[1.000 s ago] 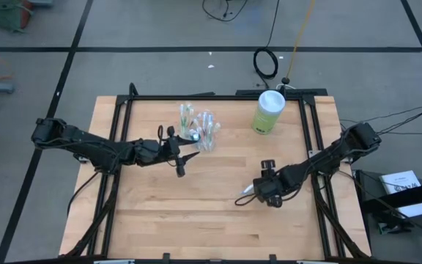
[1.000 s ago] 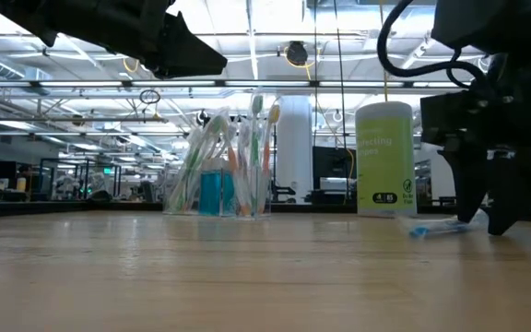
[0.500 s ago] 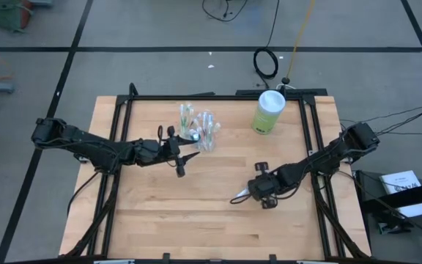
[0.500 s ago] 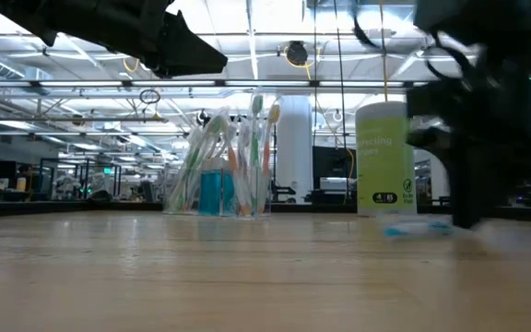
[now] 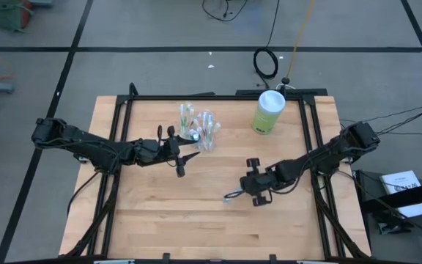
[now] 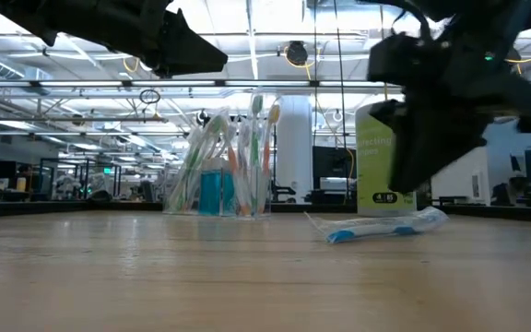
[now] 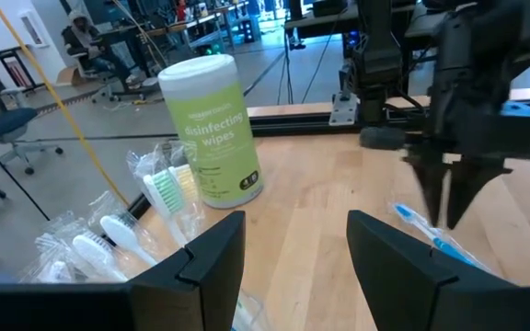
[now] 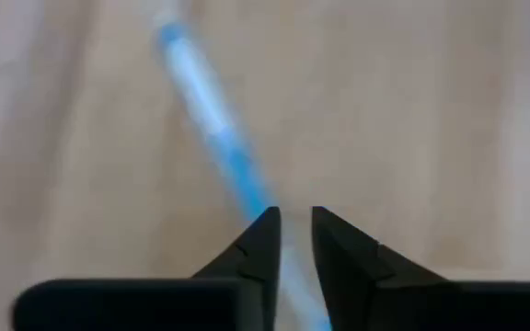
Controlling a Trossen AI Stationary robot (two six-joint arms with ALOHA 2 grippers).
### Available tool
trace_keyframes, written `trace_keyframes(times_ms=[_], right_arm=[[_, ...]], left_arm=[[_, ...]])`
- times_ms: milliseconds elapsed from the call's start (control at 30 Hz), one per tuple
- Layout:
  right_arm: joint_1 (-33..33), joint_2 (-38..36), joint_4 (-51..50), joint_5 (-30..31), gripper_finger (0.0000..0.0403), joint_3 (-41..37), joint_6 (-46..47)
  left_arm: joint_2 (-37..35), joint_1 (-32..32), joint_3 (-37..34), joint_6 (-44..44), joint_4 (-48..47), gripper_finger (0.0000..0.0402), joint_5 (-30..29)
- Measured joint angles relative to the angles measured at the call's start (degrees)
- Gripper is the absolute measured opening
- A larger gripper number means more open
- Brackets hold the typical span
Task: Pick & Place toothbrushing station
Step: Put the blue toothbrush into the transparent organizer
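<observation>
Right fingers: the right gripper (image 5: 249,192) sits low near the middle of the wooden tabletop (image 5: 196,227), its two dark fingers (image 8: 258,248) nearly shut above a blue-and-white wrapped toothbrush (image 5: 234,195); the right wrist view is blurred, but they hold nothing, and only a thin gap shows between the tips.

Blue-and-white toothbrush: in the low view it (image 6: 381,226) lies flat on the tabletop, one end under the right gripper (image 6: 431,152), the other end reaching toward the left arm's side.

Left fingers: the left gripper (image 5: 182,160) hangs above the tabletop just beside the clear plastic container, its fingers (image 7: 212,257) spread well apart with nothing between them.

Clear plastic container: it (image 5: 199,126) stands upright near the far edge of the tabletop, packed with thin pastel toothbrushes (image 6: 258,152) in green, pink and white, heads up, with small teal-blue tubes (image 6: 212,192) in its lower part.

Green wipes canister: a tall light-green cylinder with a white lid (image 5: 268,111) stands upright at the far edge, well apart from the container and toward the right arm's side.

Room: a person (image 7: 83,41) sits far behind the tabletop in the left wrist view.
</observation>
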Motion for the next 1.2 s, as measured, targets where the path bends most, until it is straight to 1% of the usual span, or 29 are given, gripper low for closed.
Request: trace_keyframes(times_ms=[67, 133, 300, 433, 533, 633, 733, 833, 1000, 1067, 1133, 1200], right_arm=[[-1.0, -0.1, 0.0, 0.9, 0.0081, 0.1, -0.6], [-2.1, 0.0, -0.6, 0.1, 0.0106, 0.0, -0.4], [-3.7, 0.0, -0.6, -3.9, 0.0161, -1.2, -0.5], [-3.8, 0.0, -0.3, -5.3, 0.0186, -2.5, -2.8], [-4.0, 0.0, 1.1, -5.5, 0.0191, -4.3, -4.1], [-4.2, 0.0, 4.2, -5.6, 0.0178, -6.5, -4.4], [-4.2, -0.2, 6.4, -5.5, 0.0149, -8.6, -6.9], [-4.2, -0.3, 8.7, -5.5, 0.0107, -10.2, -8.8], [-4.1, -0.1, 12.9, -5.6, 0.0020, -10.4, -12.7], [-4.2, 0.0, 14.5, -5.0, 0.0009, -10.1, -15.0], [-4.2, 0.0, 16.5, -3.8, 0.0015, -9.1, -18.0], [-4.1, 0.0, 17.6, -2.1, 0.0019, -7.1, -22.4]], left_arm=[[0.0, 0.0, 0.0, 0.0, 0.2, 0.0198, 0.0], [0.0, 0.0, 0.0, 0.0, 0.2, 0.0198, 0.0], [0.0, 0.0, 0.0, -0.1, 0.2, 0.0198, 0.1], [0.0, 0.0, 0.0, -0.1, 0.2, 0.0198, 0.1], [0.0, 0.0, 0.0, -0.1, 0.2, 0.0198, 0.1], [0.0, 0.0, 0.0, -0.3, 0.2, 0.0198, 0.2], [0.0, 0.0, 0.0, -0.3, 0.2, 0.0198, 0.2], [0.0, 0.0, 0.0, -0.3, 0.3, 0.0198, 0.2], [0.0, 0.0, 0.0, -1.4, 0.3, 0.0198, 0.2], [0.0, 0.0, 0.0, -2.7, 0.3, 0.0198, 0.2], [0.0, 0.0, 0.0, -3.9, 0.3, 0.0198, 0.2], [0.0, 0.0, 0.0, -5.0, 0.3, 0.0198, 2.0]])
